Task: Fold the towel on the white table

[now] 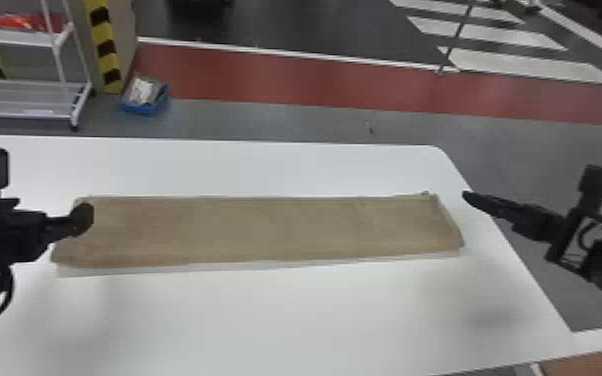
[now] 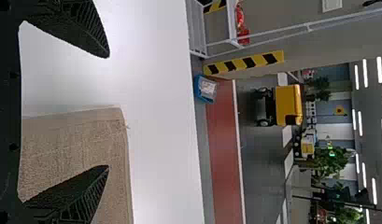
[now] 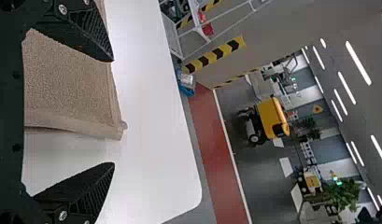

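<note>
The brown towel [image 1: 265, 230] lies as a long flat strip across the white table [image 1: 290, 310], its layers showing along the near edge. At the towel's left end is my left gripper [image 1: 82, 219], its tip over the cloth's far left corner. My right gripper [image 1: 470, 197] stands just off the right end, above the table's right side. In the left wrist view, the open left gripper [image 2: 108, 112] has the towel's corner [image 2: 116, 114] between its fingers, ungripped. In the right wrist view, the right gripper [image 3: 114, 112] is open too, with a towel corner [image 3: 115, 130] between its fingers.
The table's right edge [image 1: 515, 250] slants beneath the right arm. Beyond the far edge, a blue bin [image 1: 144, 102] and a white rack [image 1: 30, 100] stand on the floor at the left. A brown surface [image 1: 590, 364] is at the near right.
</note>
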Controlling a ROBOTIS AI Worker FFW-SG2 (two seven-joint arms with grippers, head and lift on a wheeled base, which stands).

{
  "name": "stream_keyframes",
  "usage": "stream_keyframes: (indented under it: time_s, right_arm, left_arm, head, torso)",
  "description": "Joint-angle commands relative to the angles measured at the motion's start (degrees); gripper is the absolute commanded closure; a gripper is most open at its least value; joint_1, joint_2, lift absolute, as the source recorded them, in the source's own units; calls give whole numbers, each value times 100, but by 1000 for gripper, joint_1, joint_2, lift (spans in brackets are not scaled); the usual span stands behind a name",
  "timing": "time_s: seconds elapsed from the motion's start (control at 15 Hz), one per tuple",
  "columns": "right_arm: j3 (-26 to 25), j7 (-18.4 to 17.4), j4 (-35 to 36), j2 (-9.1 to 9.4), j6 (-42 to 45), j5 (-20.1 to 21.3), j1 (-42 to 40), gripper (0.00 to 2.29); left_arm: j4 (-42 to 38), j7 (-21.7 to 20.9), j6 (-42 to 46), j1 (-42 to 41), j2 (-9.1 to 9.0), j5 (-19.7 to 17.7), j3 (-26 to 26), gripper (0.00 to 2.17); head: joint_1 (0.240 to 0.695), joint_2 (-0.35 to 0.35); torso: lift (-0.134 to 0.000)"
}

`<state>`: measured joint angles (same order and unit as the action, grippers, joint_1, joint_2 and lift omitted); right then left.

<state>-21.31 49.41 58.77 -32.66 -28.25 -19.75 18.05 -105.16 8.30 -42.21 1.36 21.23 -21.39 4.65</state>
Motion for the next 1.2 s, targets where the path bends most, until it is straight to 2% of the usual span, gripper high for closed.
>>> stream_keyframes:
  time_s: [0.0, 0.2, 0.4, 0.53, 0.73, 1.13]
  right_arm:
    - [13, 279, 11, -13, 69, 516, 137, 26]
    - [66, 772, 134, -13, 52, 999, 216, -1]
    - [92, 1255, 161, -66, -54, 1263, 313, 2]
    - [163, 1404, 240, -118, -247, 1368, 322, 66]
    - [321, 1448, 284, -92, -370, 1658, 322, 130]
    - [444, 1141, 275, -48, -335, 2230, 322, 164]
  left_arm:
    - [-58, -338, -733, 5, -5, -111, -307, 43]
    - [-49, -716, -1506, 198, -5, -199, -421, 46]
    - [13, -786, -1541, 312, -23, -182, -377, 46]
    - [65, -865, -1524, 400, -23, -129, -316, 43]
    - [329, -936, -1524, 681, -67, -67, -79, 43]
    - [751, -1006, -1735, 1138, -102, 38, 264, 87]
  head:
    - [695, -224]
    - [695, -214]
    - [695, -206]
    - [695, -203]
    - [695, -209]
    - [695, -229]
  torso:
    - [-120]
    - [-120]
    - [-120]
    - [-120]
    - [-120]
    - [-120]
